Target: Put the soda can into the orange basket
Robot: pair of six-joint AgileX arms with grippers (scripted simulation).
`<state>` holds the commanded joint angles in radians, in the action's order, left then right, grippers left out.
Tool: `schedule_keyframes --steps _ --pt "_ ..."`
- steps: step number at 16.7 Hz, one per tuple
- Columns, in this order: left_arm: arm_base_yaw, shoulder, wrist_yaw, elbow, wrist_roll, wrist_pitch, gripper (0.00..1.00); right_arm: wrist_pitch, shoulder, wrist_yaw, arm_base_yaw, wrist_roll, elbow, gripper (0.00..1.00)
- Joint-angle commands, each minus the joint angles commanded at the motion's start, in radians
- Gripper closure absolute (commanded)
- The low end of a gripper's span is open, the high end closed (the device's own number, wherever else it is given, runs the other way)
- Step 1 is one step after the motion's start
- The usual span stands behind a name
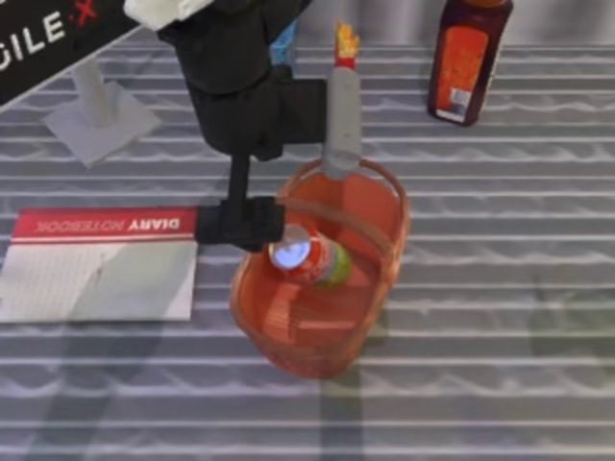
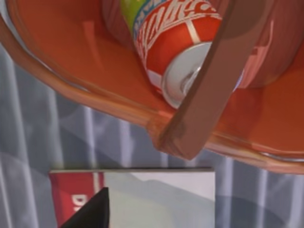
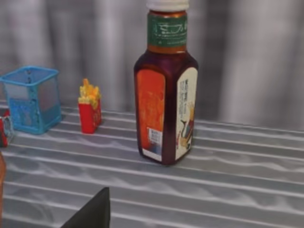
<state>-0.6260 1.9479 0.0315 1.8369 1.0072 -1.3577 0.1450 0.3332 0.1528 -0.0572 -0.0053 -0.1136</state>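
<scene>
A: Item one, soda can (image 1: 307, 257)?
B: Lying on its side inside the orange basket (image 1: 384, 197), silver top turned toward the left gripper (image 1: 252, 227), green band away from it.

A: Left gripper?
B: Over the basket's left rim, just beside the can's top. Whether it touches the can, or whether its fingers are apart or together, cannot be told.

A: Right gripper?
B: One dark fingertip shows in its wrist view; state unknown.

A: Other stock?
B: Notebook (image 1: 101, 264) left of the basket; dark bottle (image 1: 468, 60) at the far right.
</scene>
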Motion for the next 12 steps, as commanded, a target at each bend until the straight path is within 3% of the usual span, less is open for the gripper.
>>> schedule_keyframes --steps 3,5,7,12 --pt "-0.049 0.166 -0.014 0.188 0.095 -0.09 0.0 -0.087 -0.199 -0.09 0.027 0.002 0.07 0.0" --pt "-0.07 0.238 -0.023 0.273 0.138 -0.126 0.0 -0.124 -0.285 -0.13 0.039 0.004 0.099 0.0" --pt "-0.08 0.273 -0.028 0.316 0.159 -0.144 0.0 -0.142 -0.327 -0.15 0.046 0.005 0.112 0.0" --pt "-0.077 0.276 -0.027 0.321 0.161 -0.144 0.0 -0.145 -0.333 -0.153 0.047 0.005 0.114 0.0"
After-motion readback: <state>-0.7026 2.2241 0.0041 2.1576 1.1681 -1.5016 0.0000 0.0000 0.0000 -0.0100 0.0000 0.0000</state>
